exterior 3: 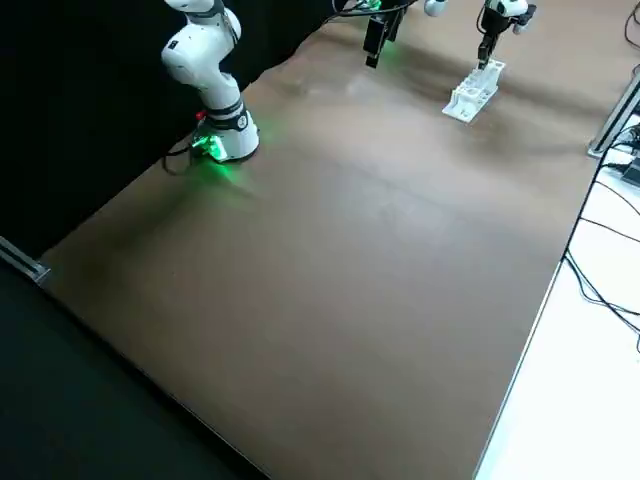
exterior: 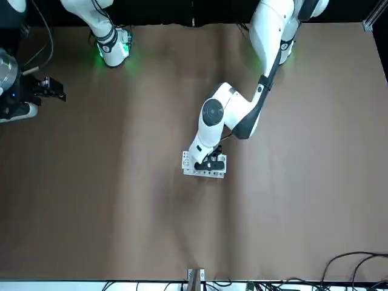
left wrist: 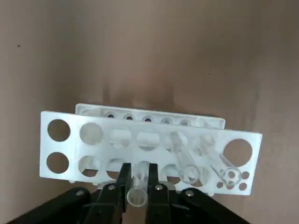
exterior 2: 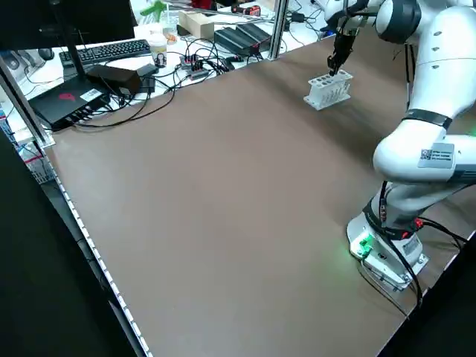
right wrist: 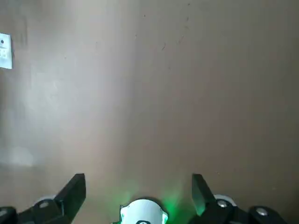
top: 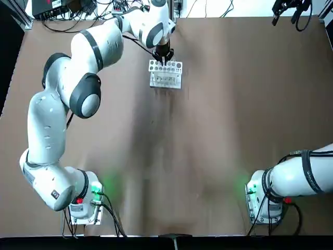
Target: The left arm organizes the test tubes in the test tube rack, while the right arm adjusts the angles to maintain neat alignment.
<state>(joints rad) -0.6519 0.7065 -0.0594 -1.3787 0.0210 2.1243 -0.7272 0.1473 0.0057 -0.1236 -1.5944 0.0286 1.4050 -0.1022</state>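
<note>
The white test tube rack [top: 165,79] stands at the table's far middle. My left gripper [top: 164,56] hangs right over its far row, shut on a clear test tube [left wrist: 137,193] that points down into a hole. In the left wrist view two more test tubes [left wrist: 181,156] lean in holes toward one end of the rack [left wrist: 74,148], and the holes at the other end hold nothing. The front view shows the same gripper [exterior: 210,162] on the rack [exterior: 204,171]. My right gripper [exterior: 45,88] is parked high at the far right, open, with bare table between its fingers [right wrist: 74,191].
Cables, a keyboard [exterior 2: 111,50] and boxes lie past the table's far edge. The arms' bases [top: 86,200] with green lights sit at the near corners. Broad brown tabletop [top: 208,156] stretches between the rack and the bases.
</note>
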